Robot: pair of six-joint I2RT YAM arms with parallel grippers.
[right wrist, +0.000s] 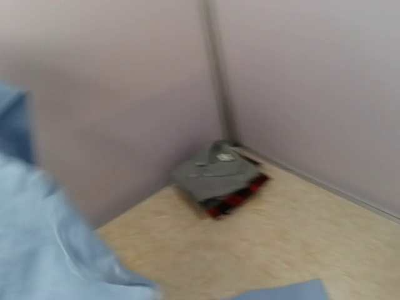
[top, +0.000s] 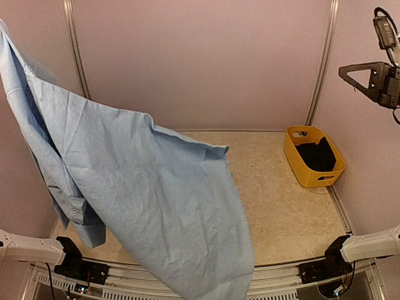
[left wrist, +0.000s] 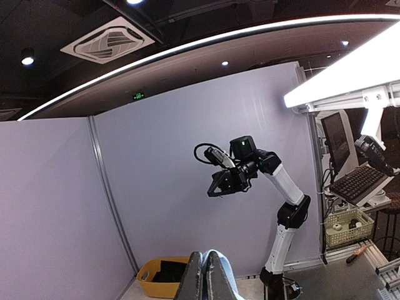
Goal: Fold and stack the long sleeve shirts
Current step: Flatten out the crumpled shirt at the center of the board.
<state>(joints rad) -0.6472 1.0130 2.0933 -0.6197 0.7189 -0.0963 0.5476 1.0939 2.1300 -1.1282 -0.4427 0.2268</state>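
The light blue shirt (top: pixel 156 206) hangs spread out from the top left of the top view down past the table's near edge. My left gripper (left wrist: pixel 207 275) is shut on a fold of it (left wrist: pixel 220 261), held high; the gripper itself is outside the top view. My right gripper (top: pixel 342 71) is raised at the far right, its fingers meeting at the tips with nothing in them; it also shows in the left wrist view (left wrist: pixel 210 192). The grey shirt (right wrist: pixel 212 172) lies folded on the red-and-black plaid shirt (right wrist: pixel 237 197) in a table corner. The blue shirt hides both in the top view.
A yellow plastic basket (top: pixel 299 164) with something dark in it stands at the back right against the wall; it also shows in the left wrist view (left wrist: pixel 149 274). Pale walls close in the table on three sides. The right wrist view is blurred.
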